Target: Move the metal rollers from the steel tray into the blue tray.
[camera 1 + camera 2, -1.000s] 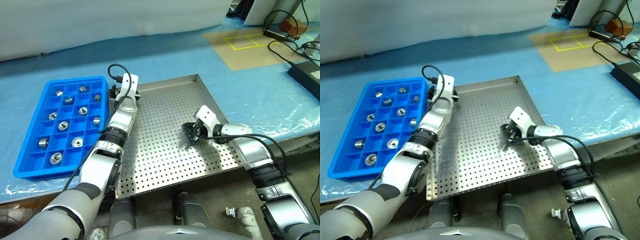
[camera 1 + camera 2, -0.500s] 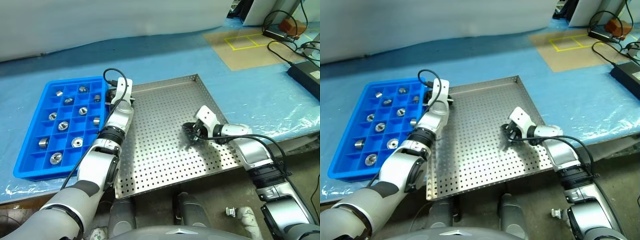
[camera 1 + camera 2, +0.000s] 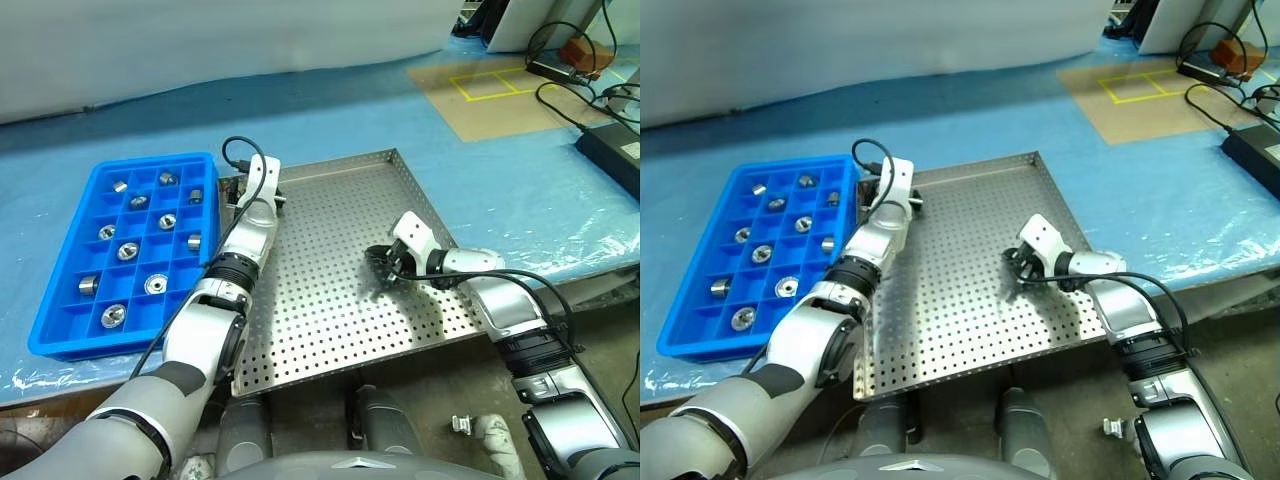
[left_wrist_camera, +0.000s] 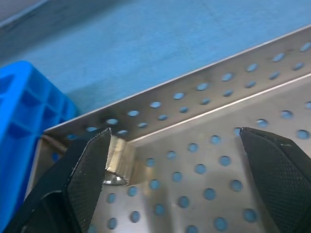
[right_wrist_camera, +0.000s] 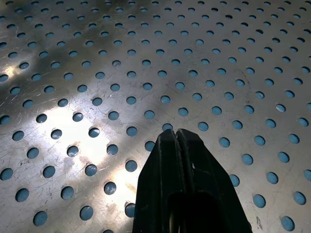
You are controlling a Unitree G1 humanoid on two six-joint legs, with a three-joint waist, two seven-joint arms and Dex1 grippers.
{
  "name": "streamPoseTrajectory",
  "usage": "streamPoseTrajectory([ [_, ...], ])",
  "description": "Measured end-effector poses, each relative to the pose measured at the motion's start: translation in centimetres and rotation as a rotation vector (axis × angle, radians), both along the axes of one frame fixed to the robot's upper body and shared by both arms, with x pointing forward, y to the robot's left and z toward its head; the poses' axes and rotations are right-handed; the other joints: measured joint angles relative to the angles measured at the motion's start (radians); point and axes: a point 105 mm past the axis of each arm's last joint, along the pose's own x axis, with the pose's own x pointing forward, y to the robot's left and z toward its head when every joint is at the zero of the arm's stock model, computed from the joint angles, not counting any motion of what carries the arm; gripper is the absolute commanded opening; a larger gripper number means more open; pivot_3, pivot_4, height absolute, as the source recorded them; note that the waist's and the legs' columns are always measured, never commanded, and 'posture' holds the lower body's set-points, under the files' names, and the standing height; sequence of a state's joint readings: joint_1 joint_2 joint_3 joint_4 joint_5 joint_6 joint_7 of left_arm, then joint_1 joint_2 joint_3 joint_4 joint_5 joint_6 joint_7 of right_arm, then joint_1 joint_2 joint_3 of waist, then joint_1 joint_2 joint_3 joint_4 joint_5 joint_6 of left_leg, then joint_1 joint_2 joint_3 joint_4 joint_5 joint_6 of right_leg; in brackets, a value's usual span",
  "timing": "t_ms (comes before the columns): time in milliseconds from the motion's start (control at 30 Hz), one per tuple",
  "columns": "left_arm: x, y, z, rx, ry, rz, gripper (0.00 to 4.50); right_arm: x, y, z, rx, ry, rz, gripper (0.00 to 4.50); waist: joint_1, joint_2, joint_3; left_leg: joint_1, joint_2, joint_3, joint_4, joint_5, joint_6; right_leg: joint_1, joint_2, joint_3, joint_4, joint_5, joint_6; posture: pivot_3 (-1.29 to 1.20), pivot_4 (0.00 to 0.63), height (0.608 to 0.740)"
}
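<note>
Spread wide and empty, the left gripper [image 4: 180, 170] is nearing the last roller [image 4: 115, 165], sitting in the steel tray [image 3: 330, 290]'s upper-left corner; probably hard, slick and dense, it wants pinching across its curved sides.

A blue plastic sheet [image 3: 330, 120] covers the bench, with a yellow-taped cardboard panel [image 3: 495, 95] and black cables [image 3: 580, 85] at its far right.
</note>
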State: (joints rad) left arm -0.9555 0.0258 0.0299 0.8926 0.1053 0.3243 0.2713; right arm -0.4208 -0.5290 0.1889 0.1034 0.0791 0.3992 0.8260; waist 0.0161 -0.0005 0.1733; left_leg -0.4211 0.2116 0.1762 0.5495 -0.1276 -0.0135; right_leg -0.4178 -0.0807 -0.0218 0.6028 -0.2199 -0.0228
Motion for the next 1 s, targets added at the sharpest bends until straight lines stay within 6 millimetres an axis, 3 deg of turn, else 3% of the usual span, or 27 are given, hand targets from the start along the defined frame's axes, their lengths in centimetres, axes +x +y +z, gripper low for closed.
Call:
streamPoseTrajectory([
  [367, -0.1, -0.1, -0.3, -0.006, 0.005, -0.009, 4.47, -0.1, 0.0, 0.0, 0.001, -0.001, 0.001, 0.00, 0.000, 0.000, 0.000, 0.000, 0.000, 0.000, -0.001, 0.000, 0.000, 0.000, 0.000, 0.000, 0.000, 0.000, 0.000, -0.24, 0.150, 0.740],
  [600, 0.1, -0.5, 2.2, -0.030, -0.107, -0.027, 4.47, -0.1, 0.1, 0.0, 0.001, -0.002, 0.002, 0.00, 0.000, 0.000, 0.000, 0.000, 0.000, 0.000, -0.001, 0.000, 0.000, 0.000, 0.000, 0.000, -0.001, 0.000, 0.000, -0.24, 0.150, 0.740],
  [733, 0.2, -0.3, 2.3, -0.030, -0.117, -0.016, 4.47, -0.1, 0.1, -0.1, 0.002, -0.003, 0.003, 0.00, -0.001, 0.000, 0.000, 0.000, 0.000, 0.000, -0.001, 0.000, 0.000, 0.000, 0.000, 0.000, -0.001, 0.000, 0.000, -0.24, 0.150, 0.740],
  [1000, 0.0, 3.1, 0.9, 0.019, -0.069, 0.119, 4.47, -0.1, 0.2, -0.1, 0.003, -0.005, 0.003, 0.00, -0.001, 0.000, 0.000, 0.000, 0.000, 0.000, -0.001, 0.000, 0.000, 0.000, 0.000, 0.000, -0.001, 0.000, 0.000, -0.25, 0.150, 0.740],
])
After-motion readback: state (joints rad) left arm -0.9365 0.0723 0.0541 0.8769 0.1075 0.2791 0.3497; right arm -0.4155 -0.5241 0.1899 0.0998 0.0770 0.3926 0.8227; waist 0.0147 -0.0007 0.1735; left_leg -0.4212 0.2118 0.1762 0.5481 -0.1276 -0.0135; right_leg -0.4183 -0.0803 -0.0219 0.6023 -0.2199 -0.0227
